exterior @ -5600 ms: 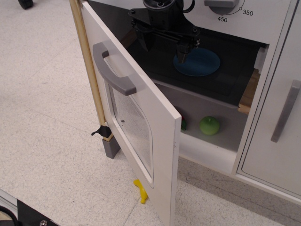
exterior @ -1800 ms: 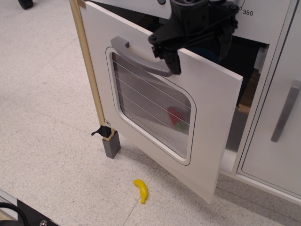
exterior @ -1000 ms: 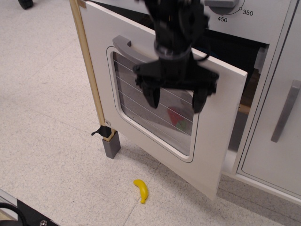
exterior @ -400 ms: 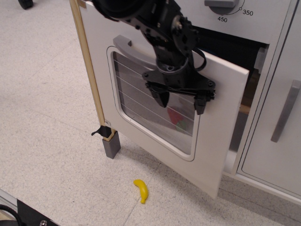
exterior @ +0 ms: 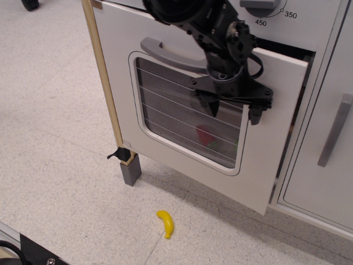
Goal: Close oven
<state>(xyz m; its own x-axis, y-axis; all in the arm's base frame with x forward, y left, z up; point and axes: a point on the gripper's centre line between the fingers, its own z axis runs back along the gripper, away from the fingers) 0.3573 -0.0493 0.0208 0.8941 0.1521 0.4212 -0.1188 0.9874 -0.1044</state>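
Note:
The white oven door (exterior: 118, 105) with a grey horizontal bar handle (exterior: 165, 53) and a rounded window with wire lines (exterior: 176, 121) stands nearly shut, with a narrow dark gap left at its right edge. My black gripper (exterior: 234, 110) is open and empty, its fingers (exterior: 212, 105) spread against the door's outer face at the upper right of the window. The arm reaches down from the top of the view and hides part of the door. A red and a green shape show dimly through the window.
A yellow toy banana (exterior: 165, 223) lies on the speckled floor in front of the door. A narrow white cabinet door with a vertical grey handle (exterior: 335, 130) stands to the right. A dial marked 450 and 350 (exterior: 259, 6) sits above the oven. A wooden post (exterior: 102, 77) with a grey foot flanks the door's left.
The door has swung from wide open to almost shut. My gripper left the inside of the oven, came round to the door's front and moved right with it, staying open.

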